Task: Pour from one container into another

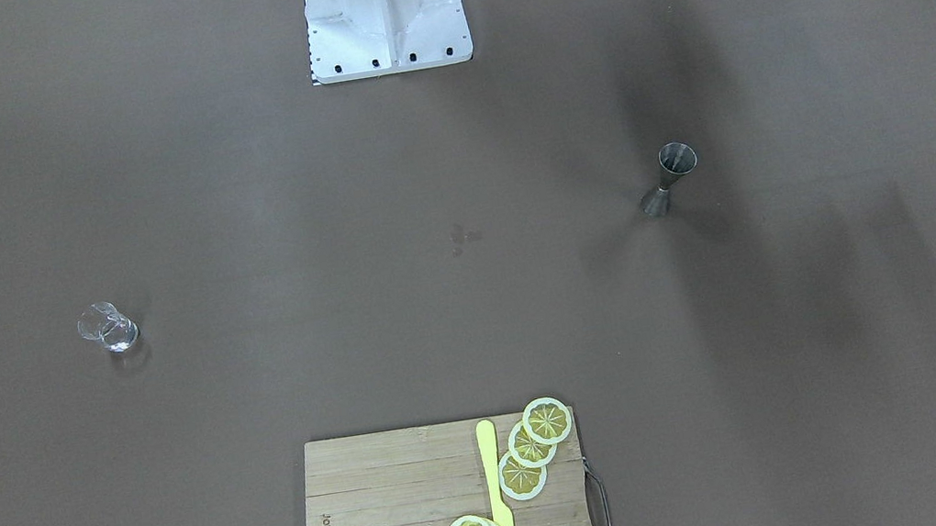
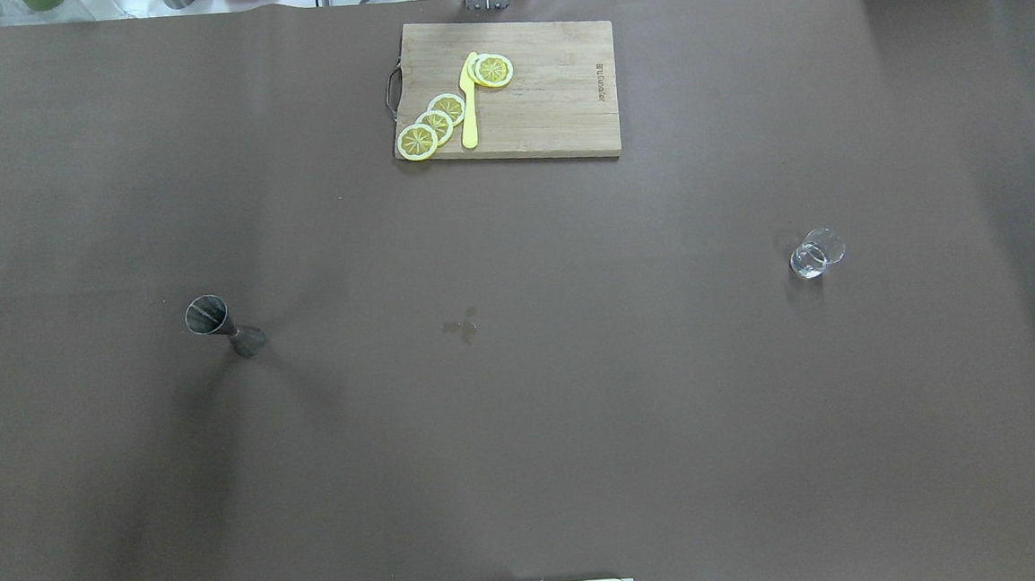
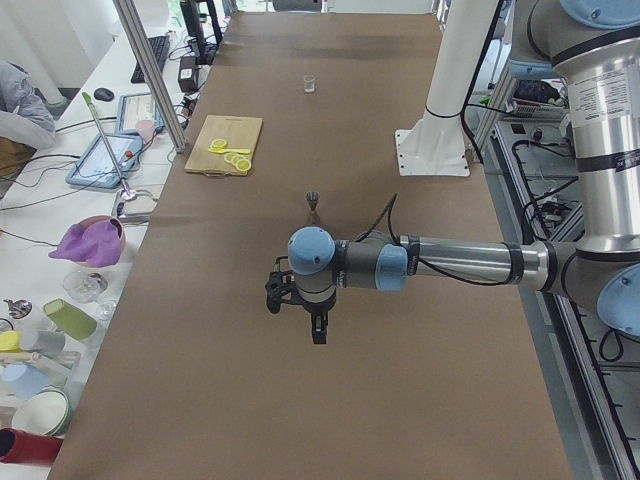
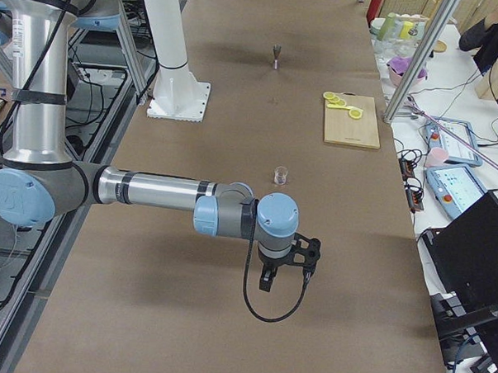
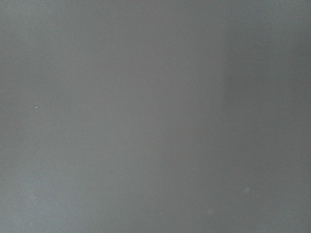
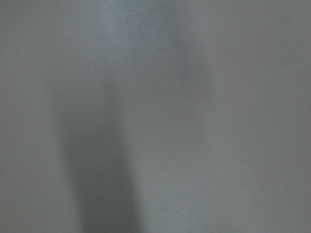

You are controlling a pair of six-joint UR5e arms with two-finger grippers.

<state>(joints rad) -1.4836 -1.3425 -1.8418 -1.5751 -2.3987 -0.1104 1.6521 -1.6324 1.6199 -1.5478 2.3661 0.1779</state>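
A steel jigger (image 1: 669, 177) (image 2: 223, 326) stands upright on the brown table, on my left side. A small clear glass (image 1: 107, 328) (image 2: 816, 252) stands on my right side, far from the jigger. My left gripper (image 3: 297, 318) hangs above the table's near end in the left side view, well short of the jigger (image 3: 313, 205); I cannot tell whether it is open or shut. My right gripper (image 4: 286, 275) hovers short of the glass (image 4: 279, 175); its state also cannot be told. Both wrist views show only bare table.
A wooden cutting board (image 2: 550, 82) lies at the far middle edge, carrying lemon slices (image 2: 435, 123) and a yellow knife (image 2: 469, 105). The robot's white base (image 1: 383, 6) stands at the near middle edge. A small stain (image 2: 461, 327) marks the table's centre. Clutter sits off the far side.
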